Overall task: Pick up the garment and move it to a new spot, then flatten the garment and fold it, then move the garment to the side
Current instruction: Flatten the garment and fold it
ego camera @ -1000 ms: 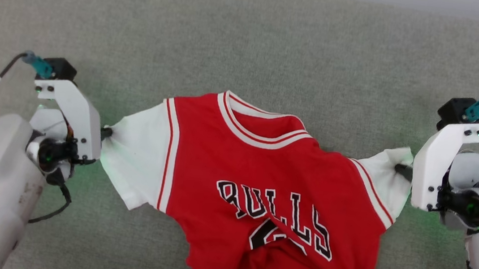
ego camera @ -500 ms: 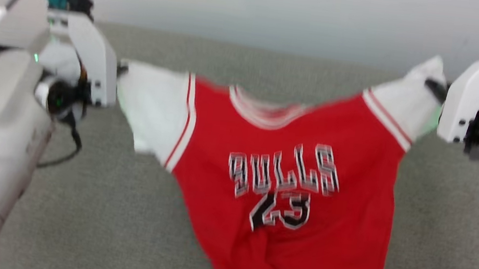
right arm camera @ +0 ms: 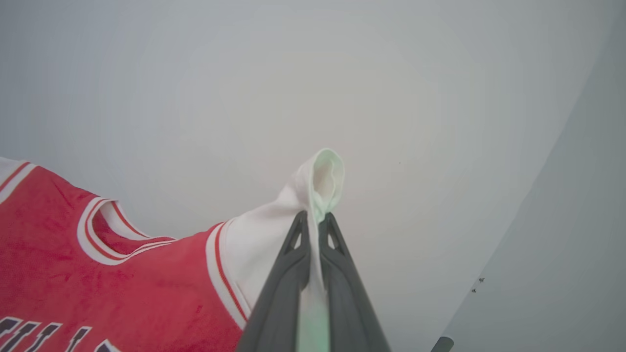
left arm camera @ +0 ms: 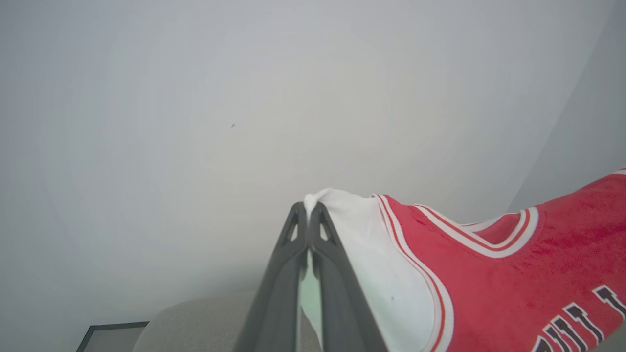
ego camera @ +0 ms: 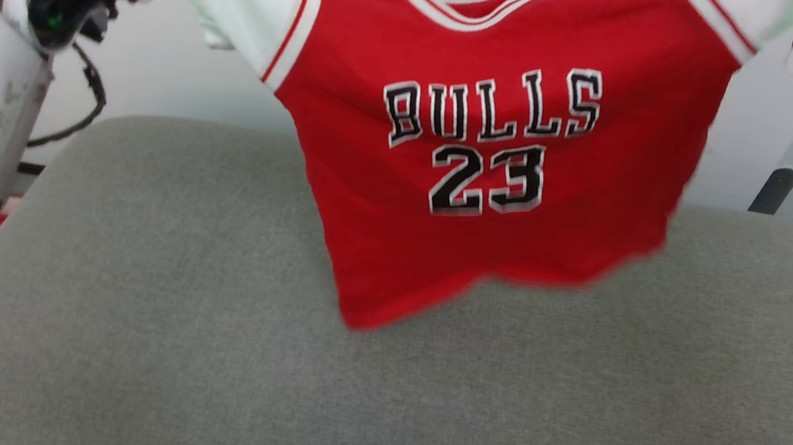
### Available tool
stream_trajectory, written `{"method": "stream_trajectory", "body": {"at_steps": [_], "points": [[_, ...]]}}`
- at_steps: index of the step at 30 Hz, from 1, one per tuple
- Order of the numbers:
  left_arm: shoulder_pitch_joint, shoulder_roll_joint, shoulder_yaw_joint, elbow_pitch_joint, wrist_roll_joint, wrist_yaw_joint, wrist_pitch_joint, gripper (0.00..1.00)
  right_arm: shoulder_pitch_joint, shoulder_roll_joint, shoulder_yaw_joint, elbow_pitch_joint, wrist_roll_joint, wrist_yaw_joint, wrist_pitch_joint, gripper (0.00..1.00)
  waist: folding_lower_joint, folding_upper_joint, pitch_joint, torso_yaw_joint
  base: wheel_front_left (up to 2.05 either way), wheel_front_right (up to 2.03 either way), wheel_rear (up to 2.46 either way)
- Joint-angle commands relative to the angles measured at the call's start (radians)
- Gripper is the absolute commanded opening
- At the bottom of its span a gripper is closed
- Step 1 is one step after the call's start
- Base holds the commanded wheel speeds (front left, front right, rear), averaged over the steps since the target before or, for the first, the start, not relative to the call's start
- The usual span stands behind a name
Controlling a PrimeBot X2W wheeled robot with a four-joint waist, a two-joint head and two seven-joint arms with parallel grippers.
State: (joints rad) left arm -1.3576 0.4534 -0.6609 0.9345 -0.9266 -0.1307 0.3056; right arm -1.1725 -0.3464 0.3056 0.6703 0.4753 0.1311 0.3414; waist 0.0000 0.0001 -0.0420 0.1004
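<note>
The shirt (ego camera: 494, 151) hangs in the air above the grey cushion (ego camera: 203, 350), spread between two grippers. The left gripper (left arm camera: 308, 215) pinches the left sleeve tight, and the right gripper (right arm camera: 313, 219) pinches the right sleeve.

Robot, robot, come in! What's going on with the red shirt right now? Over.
Left gripper shut on white sleeve. Right gripper shut on other sleeve. Garment hangs spread over grey cushion. Nothing in the way.
</note>
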Motion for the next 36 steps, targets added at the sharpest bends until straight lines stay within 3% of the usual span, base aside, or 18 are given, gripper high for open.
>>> {"method": "stream_trajectory", "body": {"at_steps": [1, 13, 23, 29, 35, 36], "points": [[-0.023, -0.014, -0.004, 0.016, 0.004, 0.0, -0.018, 0.0, -0.036, -0.001, 0.032, 0.027, 0.003, -0.001, -0.035, 0.0, 0.0, -0.0001, -0.016, -0.011, 0.0, 0.0, 0.0], [-0.157, -0.08, -0.031, 0.128, 0.027, 0.0, -0.095, 0.0, -0.205, 0.044, 0.183, 0.203, 0.056, -0.001, -0.178, 0.0, 0.0, -0.0001, -0.033, -0.043, 0.0, 0.0, 0.0], [-0.282, -0.115, -0.028, 0.194, 0.043, 0.004, -0.208, 0.0, -0.35, 0.089, 0.232, 0.345, 0.006, -0.001, -0.349, 0.0, 0.0, -0.0001, 0.06, -0.089, 0.0, 0.0, 0.0], [-0.432, -0.126, -0.011, 0.201, 0.051, 0.013, -0.263, 0.0, -0.507, 0.118, 0.213, 0.428, -0.07, -0.001, -0.447, 0.0, 0.0, -0.0001, 0.256, -0.11, 0.0, 0.0, 0.0], [-0.609, -0.136, 0.017, 0.183, 0.057, 0.017, -0.378, 0.0, -0.688, 0.106, 0.15, 0.48, -0.203, -0.001, -0.585, 0.0, 0.0, -0.0001, 0.517, -0.102, 0.0, 0.0, 0.0], [-0.609, -0.136, 0.017, 0.183, 0.057, 0.017, -0.378, 0.0, -0.688, 0.106, 0.15, 0.48, -0.203, -0.001, -0.585, 0.0, 0.0, -0.0001, 0.517, -0.102, 0.0, 0.0, 0.0]]}}
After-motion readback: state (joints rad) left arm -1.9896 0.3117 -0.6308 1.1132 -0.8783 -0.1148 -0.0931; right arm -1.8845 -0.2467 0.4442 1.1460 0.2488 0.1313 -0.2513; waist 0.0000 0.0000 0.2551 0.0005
